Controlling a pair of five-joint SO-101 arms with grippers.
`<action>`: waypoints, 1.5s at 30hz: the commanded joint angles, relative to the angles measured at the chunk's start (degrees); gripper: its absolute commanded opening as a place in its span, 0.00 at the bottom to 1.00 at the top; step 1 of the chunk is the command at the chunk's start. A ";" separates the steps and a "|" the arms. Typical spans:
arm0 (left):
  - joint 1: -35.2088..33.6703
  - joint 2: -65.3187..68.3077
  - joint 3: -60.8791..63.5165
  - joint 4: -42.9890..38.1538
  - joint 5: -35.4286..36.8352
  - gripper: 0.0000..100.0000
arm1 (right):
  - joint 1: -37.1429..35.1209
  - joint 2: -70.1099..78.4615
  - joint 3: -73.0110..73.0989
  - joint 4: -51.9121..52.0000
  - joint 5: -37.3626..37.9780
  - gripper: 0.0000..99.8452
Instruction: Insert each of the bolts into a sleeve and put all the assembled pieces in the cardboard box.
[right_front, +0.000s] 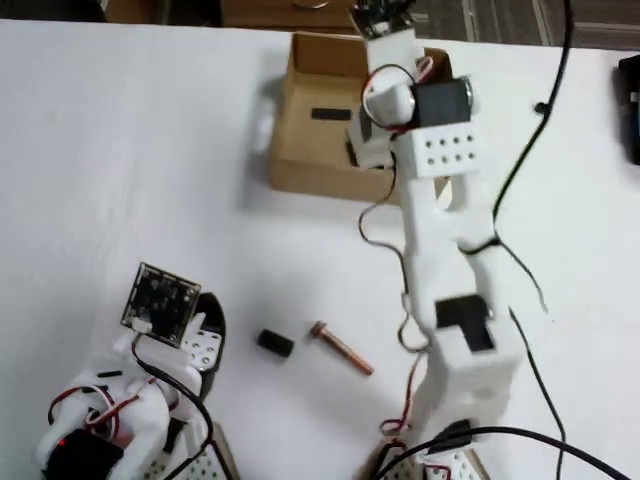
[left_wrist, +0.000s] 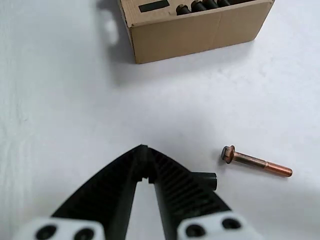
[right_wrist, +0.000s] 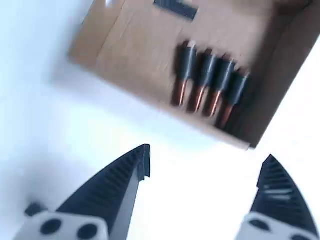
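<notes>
High view looks down on a plain white table (right_front: 120, 150) that carries an open brown cardboard box (right_front: 300, 170) near its far edge. Beyond that edge run a strip of grey floor (right_front: 500, 20) and a brown surface (right_front: 260, 10). A black cable (right_front: 541, 107) trails over the table beside the right arm (right_front: 440, 230), which stretches out over the box. The right gripper (right_wrist: 207, 165) hangs high near the box with its fingers wide apart and nothing between them. Inside the box, four copper bolts in black sleeves (right_wrist: 207, 85) lie side by side. In front of the left arm, a loose copper-coloured metal bolt (right_front: 340, 348) lies flat on the table near a short black cylindrical sleeve (right_front: 275, 342), not touching it. The left gripper (left_wrist: 145, 150) sits low by the sleeve, fingertips together on nothing.
</notes>
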 joint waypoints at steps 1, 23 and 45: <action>-0.62 -0.18 -0.22 0.00 -0.26 0.02 | -3.12 -10.59 11.16 1.19 0.35 0.33; -35.78 0.00 7.60 -3.52 -9.58 0.02 | -9.71 -48.31 52.04 1.27 7.12 0.33; -47.03 -0.18 14.37 -6.68 -9.93 0.02 | -30.64 -58.33 75.52 1.27 23.74 0.33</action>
